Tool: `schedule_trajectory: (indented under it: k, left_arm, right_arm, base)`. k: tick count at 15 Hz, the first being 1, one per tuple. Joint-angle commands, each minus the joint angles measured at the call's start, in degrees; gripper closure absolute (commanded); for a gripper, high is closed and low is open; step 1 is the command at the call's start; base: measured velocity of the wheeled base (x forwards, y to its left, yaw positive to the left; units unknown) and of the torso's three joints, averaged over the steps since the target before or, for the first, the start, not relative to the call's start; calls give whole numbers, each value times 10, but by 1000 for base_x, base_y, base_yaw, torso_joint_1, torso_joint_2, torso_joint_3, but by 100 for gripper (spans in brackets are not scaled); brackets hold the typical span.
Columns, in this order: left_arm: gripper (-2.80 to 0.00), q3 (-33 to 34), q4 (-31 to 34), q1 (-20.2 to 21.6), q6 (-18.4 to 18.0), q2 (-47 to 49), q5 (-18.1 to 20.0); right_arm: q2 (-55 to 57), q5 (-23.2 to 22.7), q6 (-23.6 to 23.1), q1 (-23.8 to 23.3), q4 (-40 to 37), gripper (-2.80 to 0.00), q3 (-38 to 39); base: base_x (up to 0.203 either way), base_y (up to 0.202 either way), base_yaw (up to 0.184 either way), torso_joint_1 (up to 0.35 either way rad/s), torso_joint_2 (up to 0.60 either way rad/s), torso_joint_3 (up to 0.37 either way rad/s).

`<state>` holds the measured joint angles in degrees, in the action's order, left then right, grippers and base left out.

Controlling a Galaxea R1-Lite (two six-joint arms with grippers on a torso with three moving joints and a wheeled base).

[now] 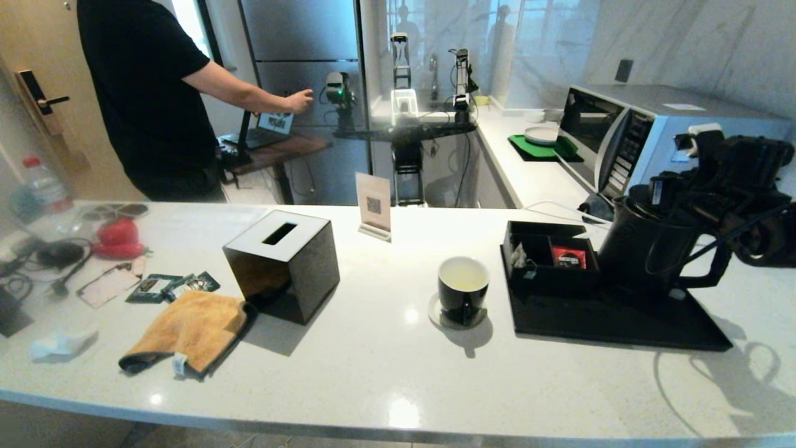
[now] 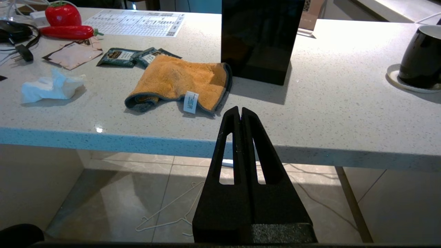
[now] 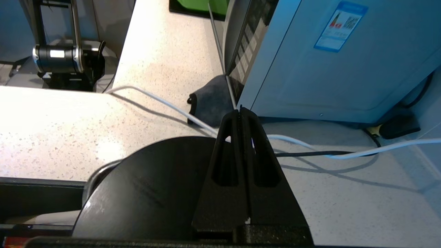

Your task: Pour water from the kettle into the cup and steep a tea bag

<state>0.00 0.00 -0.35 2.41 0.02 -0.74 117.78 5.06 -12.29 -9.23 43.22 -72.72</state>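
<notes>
The black cup (image 1: 463, 291) stands on a small saucer mid-counter, its white inside showing pale yellowish water (image 1: 463, 277); the left wrist view catches the cup (image 2: 422, 57) at its edge. The matte black kettle (image 1: 647, 252) sits on a black tray (image 1: 622, 323) to the right. My right gripper (image 1: 659, 188) hovers just above the kettle's flat lid (image 3: 151, 193), shut (image 3: 240, 110) and holding nothing. A small greyish tea bag (image 1: 518, 256) lies in the tray's black box beside a red sachet (image 1: 568, 256). My left gripper (image 2: 240, 110) is shut, held above counter height and pointing towards the counter.
A black tissue box (image 1: 283, 264) and an orange cloth (image 1: 189, 330) lie left of the cup, with green packets (image 1: 174, 286) and clutter further left. A microwave (image 1: 640, 134) and cables (image 3: 310, 144) sit behind the kettle. A person (image 1: 143, 93) stands beyond the counter.
</notes>
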Motion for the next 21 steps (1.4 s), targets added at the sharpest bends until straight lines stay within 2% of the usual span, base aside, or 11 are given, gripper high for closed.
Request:
schedule_trajectory:
  k: [1, 21]
  left_arm:
    - [0, 0, 0, 0, 0, 1, 0]
    - [0, 0, 0, 0, 0, 1, 0]
  right_arm:
    - [21, 0, -1, 0, 4, 0, 0]
    - [12, 0, -2, 3, 3, 0, -1]
  base:
    - [0, 0, 0, 0, 0, 0]
    - [0, 0, 0, 0, 0, 0]
